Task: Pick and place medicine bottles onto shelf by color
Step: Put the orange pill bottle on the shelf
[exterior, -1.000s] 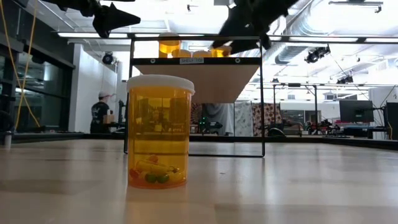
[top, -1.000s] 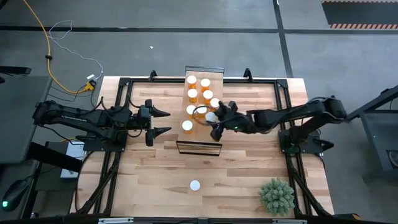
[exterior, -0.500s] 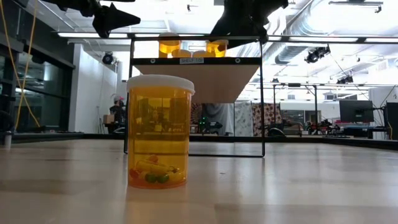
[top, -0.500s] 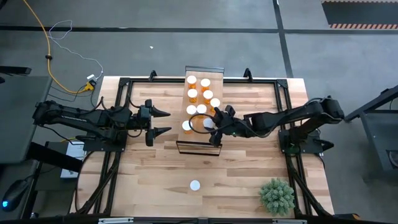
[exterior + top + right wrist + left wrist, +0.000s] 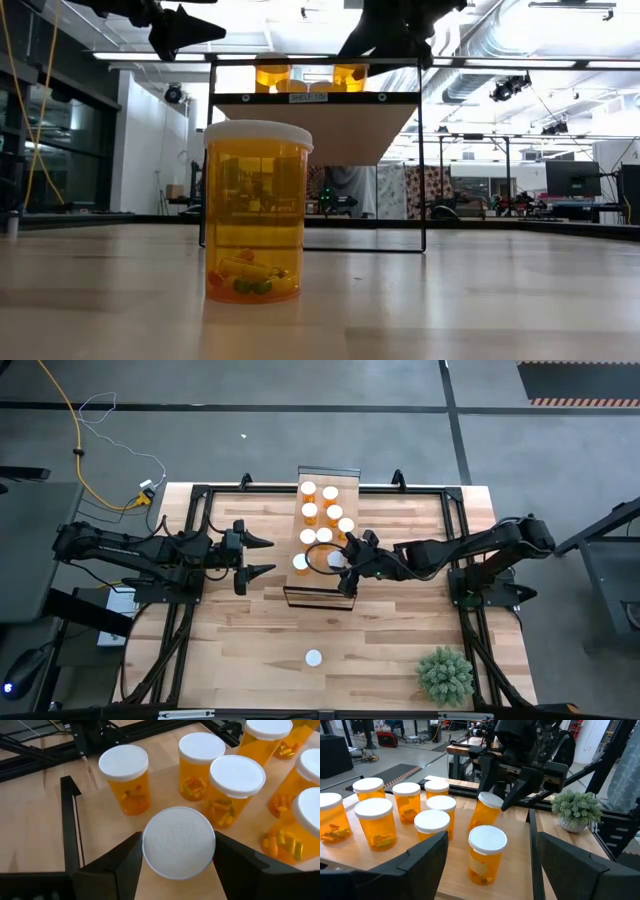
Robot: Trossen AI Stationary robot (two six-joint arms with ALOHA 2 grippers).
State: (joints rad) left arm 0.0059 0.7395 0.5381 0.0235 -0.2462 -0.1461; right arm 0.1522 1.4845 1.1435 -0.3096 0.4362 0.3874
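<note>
Over shelf [image 5: 322, 575] front | R hand [image 5: 178, 870] grips white-capped bottle [image 5: 178, 849] | L hand [image 5: 262, 555] wide, beside shelf

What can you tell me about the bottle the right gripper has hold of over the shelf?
The held bottle is a translucent orange plastic cylinder with a round white cap bearing faint embossed lettering. It is clamped between the right gripper's dark fingers, tilted rather than upright, over the near end of the light-wood shelf, beside the other bottles. Whether its base touches the board cannot be told.
</note>
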